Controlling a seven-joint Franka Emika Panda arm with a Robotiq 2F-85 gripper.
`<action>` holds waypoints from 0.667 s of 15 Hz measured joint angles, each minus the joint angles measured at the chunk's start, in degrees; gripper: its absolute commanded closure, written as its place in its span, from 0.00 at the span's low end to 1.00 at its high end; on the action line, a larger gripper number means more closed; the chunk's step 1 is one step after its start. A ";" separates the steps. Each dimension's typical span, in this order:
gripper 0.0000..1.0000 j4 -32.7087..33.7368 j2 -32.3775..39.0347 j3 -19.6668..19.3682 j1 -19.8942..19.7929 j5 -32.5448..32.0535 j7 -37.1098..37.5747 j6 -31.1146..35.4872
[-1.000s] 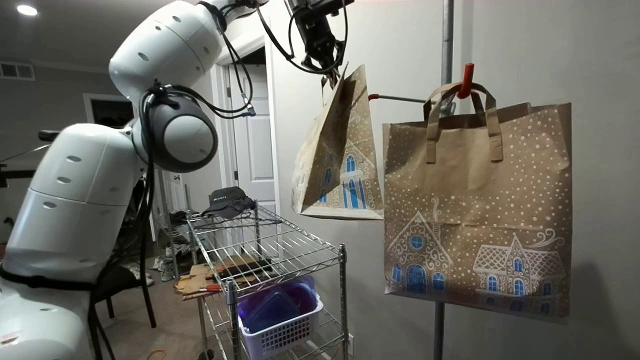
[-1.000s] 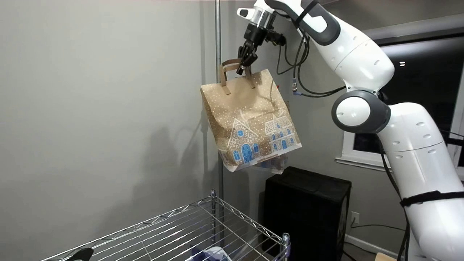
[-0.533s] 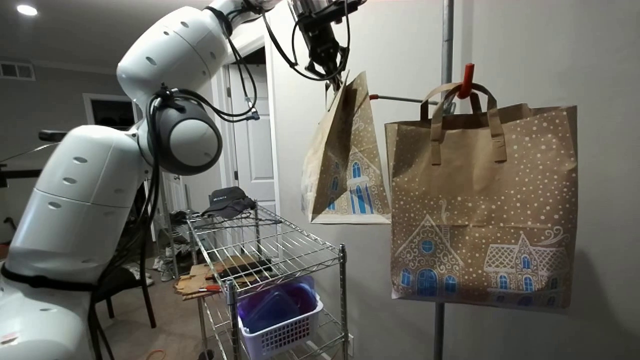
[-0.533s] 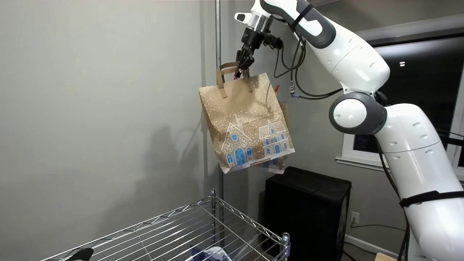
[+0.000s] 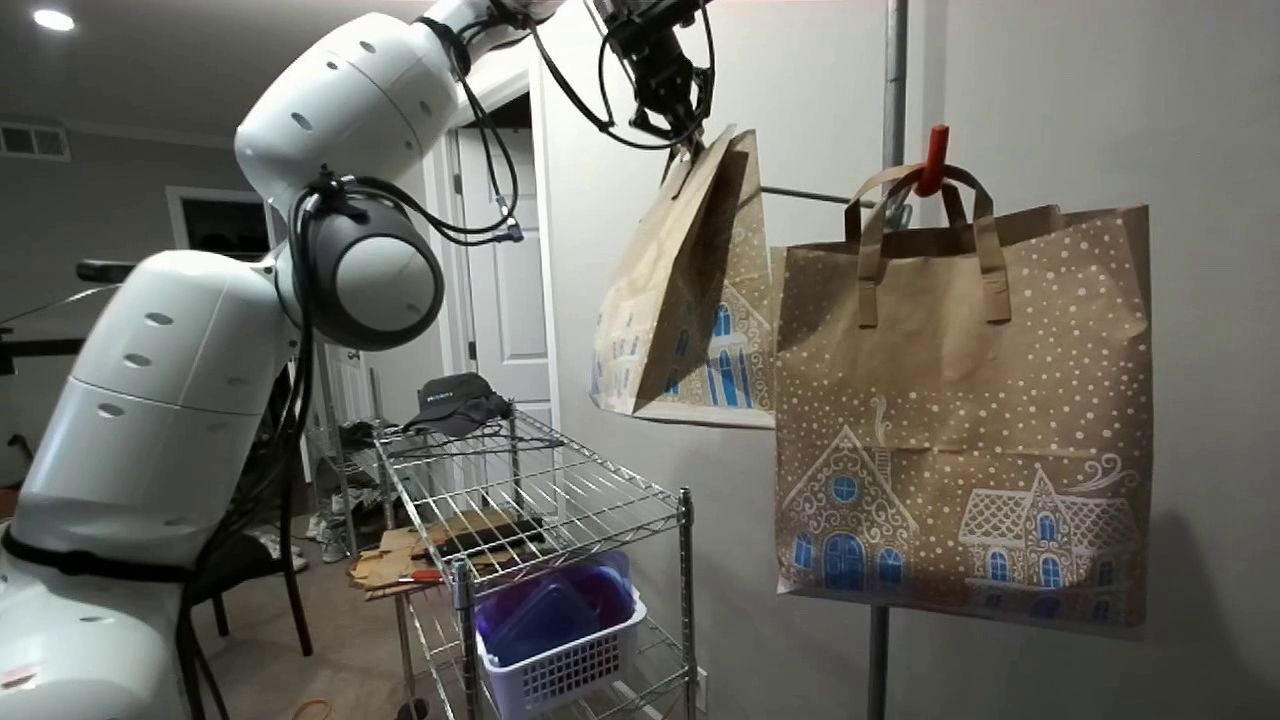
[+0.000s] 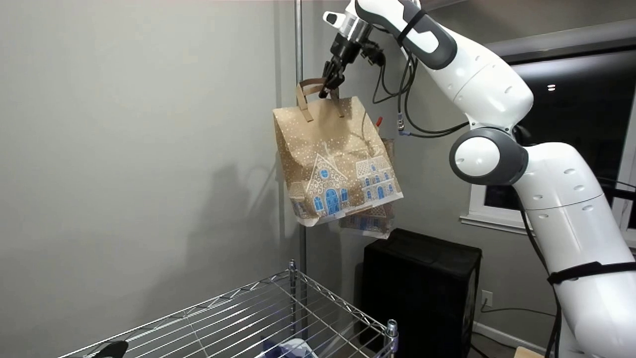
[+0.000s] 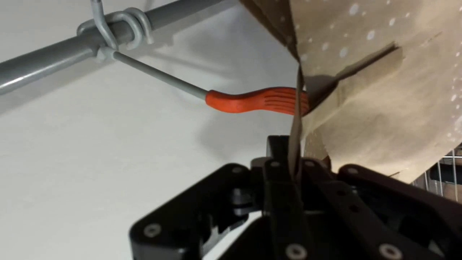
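The tool [image 6: 326, 91] is clamped on a handle [image 7: 296, 131] of the paper bag [image 6: 330, 154], which hangs tilted below it. In the wrist view, the orange-tipped hook [image 7: 249, 102] points toward the handle; contact cannot be determined.

Open room: the air between the base of the held bag [image 6: 343, 154] and the wire rack [image 6: 211, 301] lower down, and the space on that bag's side facing away from the hung bag [image 5: 960, 400]. Obstacles: the hung bag, near it; an orange-sleeved hook [image 7: 249, 101] jutting from the metal pole [image 7: 47, 62] toward the handle [image 7: 296, 130] in the pincer [image 6: 325, 92], contact unclear; the wall [image 7: 90, 173], behind the pole.
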 measured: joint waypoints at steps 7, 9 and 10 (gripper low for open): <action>0.57 -0.15 0.32 -1.49 0.52 -3.71 0.02 0.07; 0.45 -0.15 0.32 -1.87 0.62 -4.40 0.02 0.01; 0.39 -0.14 0.31 -2.01 0.62 -4.58 0.02 0.00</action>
